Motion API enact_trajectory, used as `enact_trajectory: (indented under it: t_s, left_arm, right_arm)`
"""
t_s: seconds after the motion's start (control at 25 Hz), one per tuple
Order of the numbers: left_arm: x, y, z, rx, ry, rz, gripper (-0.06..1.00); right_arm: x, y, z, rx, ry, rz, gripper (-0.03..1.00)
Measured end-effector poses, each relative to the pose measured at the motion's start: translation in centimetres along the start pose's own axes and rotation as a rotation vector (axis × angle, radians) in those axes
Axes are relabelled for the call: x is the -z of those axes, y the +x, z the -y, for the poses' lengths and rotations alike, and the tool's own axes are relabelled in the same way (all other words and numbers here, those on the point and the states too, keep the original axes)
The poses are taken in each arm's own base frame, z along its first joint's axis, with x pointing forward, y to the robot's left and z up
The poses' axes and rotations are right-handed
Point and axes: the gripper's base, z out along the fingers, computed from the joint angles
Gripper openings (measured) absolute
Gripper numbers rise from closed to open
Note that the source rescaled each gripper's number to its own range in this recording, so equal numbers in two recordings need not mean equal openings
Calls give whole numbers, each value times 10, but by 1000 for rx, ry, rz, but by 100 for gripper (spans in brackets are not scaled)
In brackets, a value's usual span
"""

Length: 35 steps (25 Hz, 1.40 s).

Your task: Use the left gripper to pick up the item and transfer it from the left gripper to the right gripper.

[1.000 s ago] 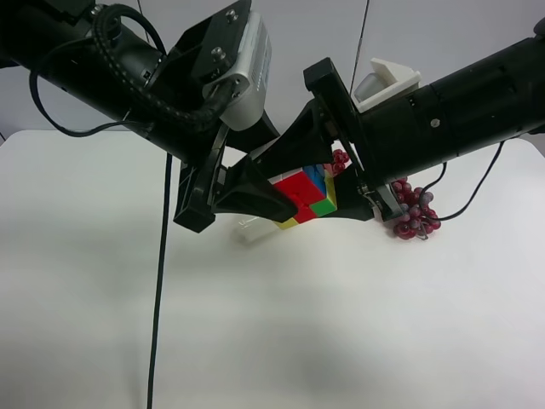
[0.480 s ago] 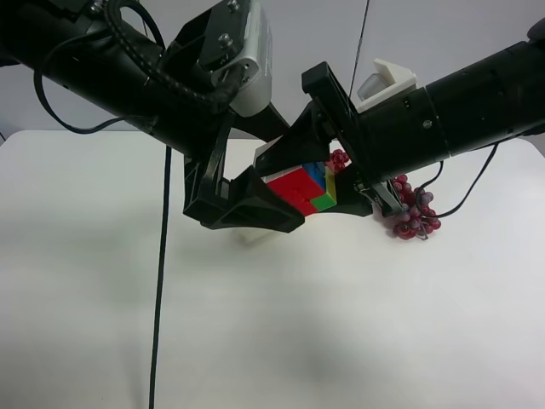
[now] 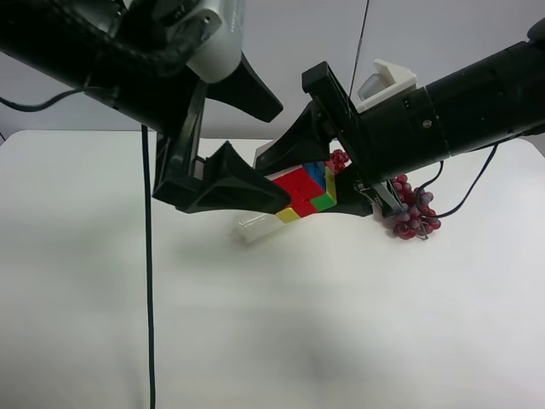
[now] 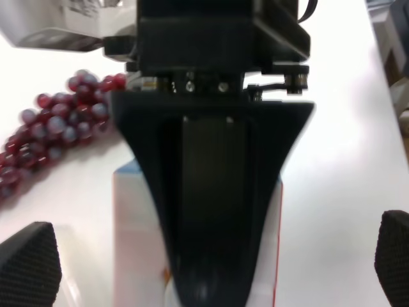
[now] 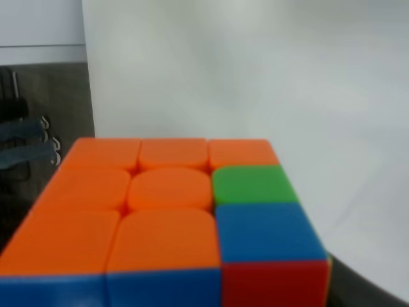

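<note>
Above the white counter [image 3: 281,341], the left hand [image 3: 279,155] is seen released, its two black fingers spread wide and nothing grasped between them. In the left wrist view its pads [image 4: 25,259] are set far out to either side of the cube [image 3: 300,189]. That spread is judged to give clearance, so that the arm can be drawn off without the cube being knocked. On the counter beneath the meeting point, a small clear plastic piece [image 3: 255,228] is left lying, untouched by either arm. The multicoloured cube is held in mid-air, well above the counter, clenched in the right hand [image 3: 298,177]. The right wrist view is filled by its orange face, with the green and blue squares turned toward the camera. The cube is gripped by opposite faces, presumably so that it cannot twist or slip. By that evidence the handover is judged all but complete, the load being carried by the right hand alone. To the right, a bunch of dark red grapes [image 3: 413,215] is left on the counter beneath the right arm, apart from the exchange.
</note>
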Motion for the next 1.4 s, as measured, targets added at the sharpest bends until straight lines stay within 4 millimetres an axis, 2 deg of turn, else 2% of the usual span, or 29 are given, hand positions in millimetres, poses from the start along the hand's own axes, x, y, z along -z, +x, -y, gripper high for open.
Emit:
enact_trajectory:
  t_s: [0.2,0.48,0.64,0.8,1.0,1.4]
  left_arm:
    - [29,1,7,-21,-51,-117,99]
    - [70,14,28,133,-76,-331,99]
    - [83,36,51,282,-95,-390,100]
    - [95,70,84,373,-126,-429,100]
    - [120,99,123,523,-232,-368,100]
    - [192,119,175,630,-535,-26,100]
  right_arm:
    - [0,0,0,0,1,2,0]
    - [0,0,0,0,1,3,0]
    - [0,0,1,8,9,1,0]
    - [0,0,2,18,20,-2,0]
    - [0,0,2,28,20,-1,0]
    - [0,0,2,43,20,-1,0]
